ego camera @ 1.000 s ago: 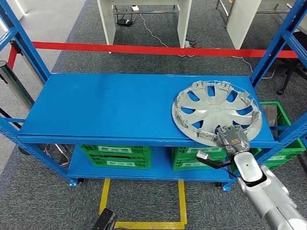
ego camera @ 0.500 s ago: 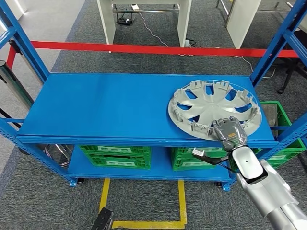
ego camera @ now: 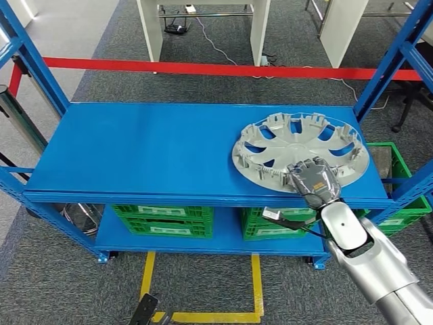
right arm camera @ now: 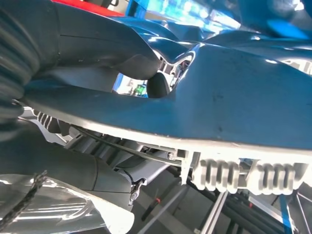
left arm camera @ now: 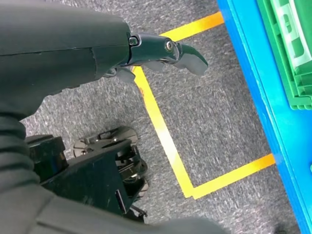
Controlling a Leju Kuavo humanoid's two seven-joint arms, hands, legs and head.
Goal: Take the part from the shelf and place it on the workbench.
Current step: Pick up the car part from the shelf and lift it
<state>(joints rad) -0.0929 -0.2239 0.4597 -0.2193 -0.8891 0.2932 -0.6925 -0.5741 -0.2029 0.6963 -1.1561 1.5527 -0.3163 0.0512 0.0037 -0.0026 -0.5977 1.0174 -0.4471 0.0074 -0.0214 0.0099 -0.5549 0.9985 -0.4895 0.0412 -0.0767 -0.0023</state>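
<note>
A silver hubcap (ego camera: 301, 145) lies on the right end of the blue shelf top (ego camera: 153, 149), its near side tilted up a little. My right hand (ego camera: 312, 181) grips its near rim from the front. The right wrist view shows the hubcap's rim (right arm camera: 239, 97) clamped between the thumb and the fingers of my right hand (right arm camera: 55, 161). My left hand (ego camera: 145, 309) hangs low by the floor. In the left wrist view its fingers (left arm camera: 165, 48) are slightly bent and hold nothing.
Green crates (ego camera: 163, 220) sit on the lower shelf, with another green crate (ego camera: 403, 196) at the right. Blue uprights (ego camera: 388, 61) frame both shelf ends. A red barrier strip (ego camera: 204, 69) runs behind the shelf. Yellow tape (ego camera: 255, 284) marks the floor in front.
The hubcap has slid to the left along the shelf with my right hand on its near rim, and the hand has risen slightly. The left hand stays low.
</note>
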